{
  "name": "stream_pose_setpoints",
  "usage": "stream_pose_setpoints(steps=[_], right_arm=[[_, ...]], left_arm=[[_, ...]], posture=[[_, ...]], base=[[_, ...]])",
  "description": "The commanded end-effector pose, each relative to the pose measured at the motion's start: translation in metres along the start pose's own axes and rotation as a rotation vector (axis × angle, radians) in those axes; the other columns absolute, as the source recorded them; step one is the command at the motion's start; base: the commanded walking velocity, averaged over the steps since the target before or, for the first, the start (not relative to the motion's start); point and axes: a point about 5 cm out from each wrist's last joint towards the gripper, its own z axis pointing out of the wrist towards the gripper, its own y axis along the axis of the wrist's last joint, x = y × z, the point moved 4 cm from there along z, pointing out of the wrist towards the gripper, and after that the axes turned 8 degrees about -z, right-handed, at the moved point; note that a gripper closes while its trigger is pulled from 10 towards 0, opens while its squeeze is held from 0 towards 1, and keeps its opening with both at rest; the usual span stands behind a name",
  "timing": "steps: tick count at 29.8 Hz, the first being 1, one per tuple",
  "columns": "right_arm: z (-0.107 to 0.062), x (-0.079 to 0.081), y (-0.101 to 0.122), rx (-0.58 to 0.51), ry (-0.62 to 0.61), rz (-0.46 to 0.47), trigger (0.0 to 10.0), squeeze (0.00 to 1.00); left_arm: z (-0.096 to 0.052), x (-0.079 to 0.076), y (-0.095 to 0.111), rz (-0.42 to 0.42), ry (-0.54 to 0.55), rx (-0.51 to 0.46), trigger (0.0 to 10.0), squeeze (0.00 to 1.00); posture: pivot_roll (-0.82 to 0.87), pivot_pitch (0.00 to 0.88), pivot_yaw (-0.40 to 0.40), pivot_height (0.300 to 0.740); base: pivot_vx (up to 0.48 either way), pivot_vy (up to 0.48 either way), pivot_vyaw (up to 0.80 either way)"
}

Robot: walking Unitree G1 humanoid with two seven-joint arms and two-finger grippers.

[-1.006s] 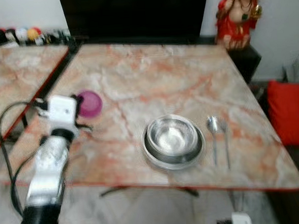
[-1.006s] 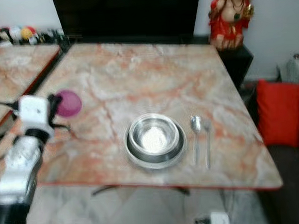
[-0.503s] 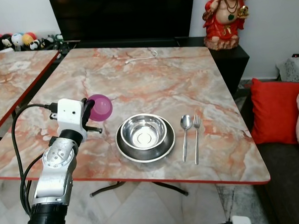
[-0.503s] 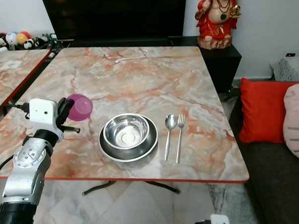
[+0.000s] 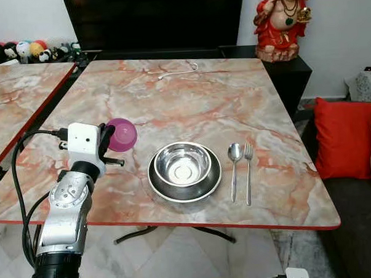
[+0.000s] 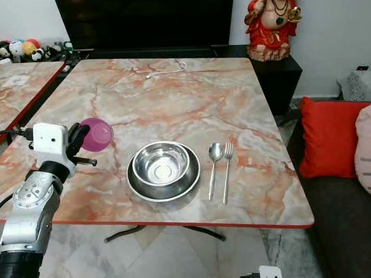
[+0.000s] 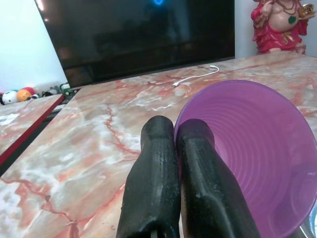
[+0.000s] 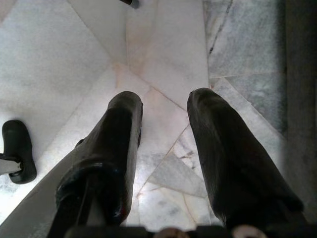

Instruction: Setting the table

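Here, translucent purple cup [image 7: 252, 158], ribbed inside.

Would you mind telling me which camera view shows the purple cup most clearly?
The left wrist view: the purple cup is close up, showing its ribbed inside and the left hand pinching its rim. In both eye views the cup is small, held beside the steel bowl, partly hidden by the wrist. The right wrist view faces floor tiles.
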Motion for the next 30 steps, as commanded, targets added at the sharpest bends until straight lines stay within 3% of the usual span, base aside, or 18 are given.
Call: stream_pose_setpoints(steps=[1,20,30], right_arm=[[0.001,0.001,0.003,-0.009,0.003,-0.008,10.0,0.0],[0.001,0.002,0.002,-0.004,0.014,-0.032,10.0,0.0],[0.001,0.003,0.004,-0.005,0.022,-0.048,10.0,0.0]], left_arm=[[0.001,0.0,0.006,-0.009,-0.006,-0.014,10.0,0.0],[0.002,-0.004,0.008,-0.019,-0.023,-0.017,10.0,0.0],[0.007,-0.016,0.018,-0.061,-0.095,-0.034,10.0,0.0]], posture=[[0.06,0.0,-0.002,0.74],[0.07,0.0,-0.002,0.74],[0.07,0.0,-0.001,0.74]], base=[[0.0,0.0,0.0],[0.27,0.0,0.0],[0.0,0.0,0.0]])
